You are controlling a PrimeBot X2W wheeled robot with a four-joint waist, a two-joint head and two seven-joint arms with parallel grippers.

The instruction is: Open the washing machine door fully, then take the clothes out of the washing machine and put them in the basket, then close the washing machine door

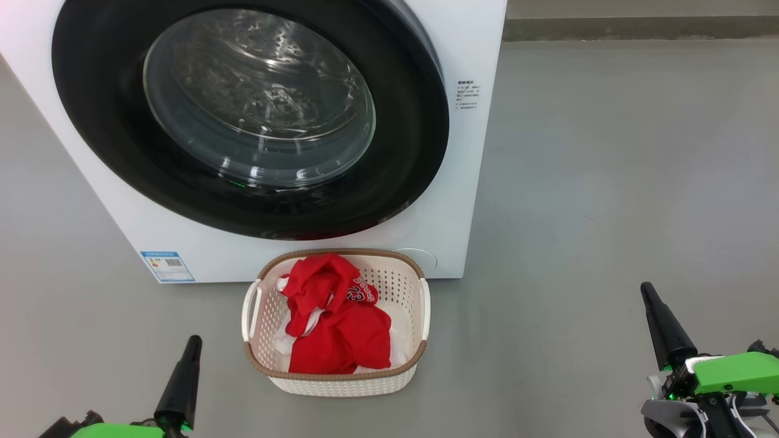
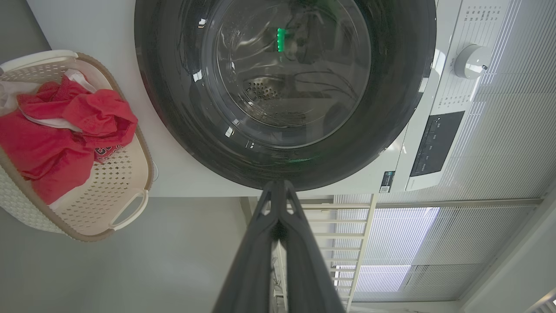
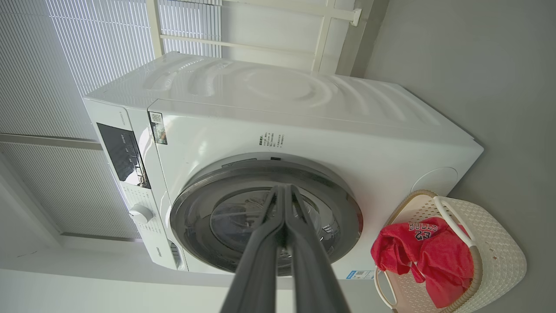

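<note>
Showing the washing machine door (image 1: 249, 115) lying flush against the front of the washing machine (image 1: 475, 182): glossy black rim around clear bulging glass, bare steel drum behind it, no cloth seen inside. Just in front, on the grey floor (image 1: 608, 213), finding the basket (image 1: 409, 286) close to the machine's base, with the clothes (image 1: 335, 322) heaped in it: red fabric with white lettering, some white cloth beneath.

Further out, placing the left claw (image 1: 191, 350) low at the left and the right claw (image 1: 649, 298) low at the right, each with fingers pressed together, gripping nothing, both well apart from basket and door.

Reads as a task at or near its end. Cannot confirm a caught latch from here, so risking a door drifting ajar if merely pushed to. Also risking a nudged or tipped basket from a low inward swing of either arm, given light plastic and a red pile riding near the rim.
</note>
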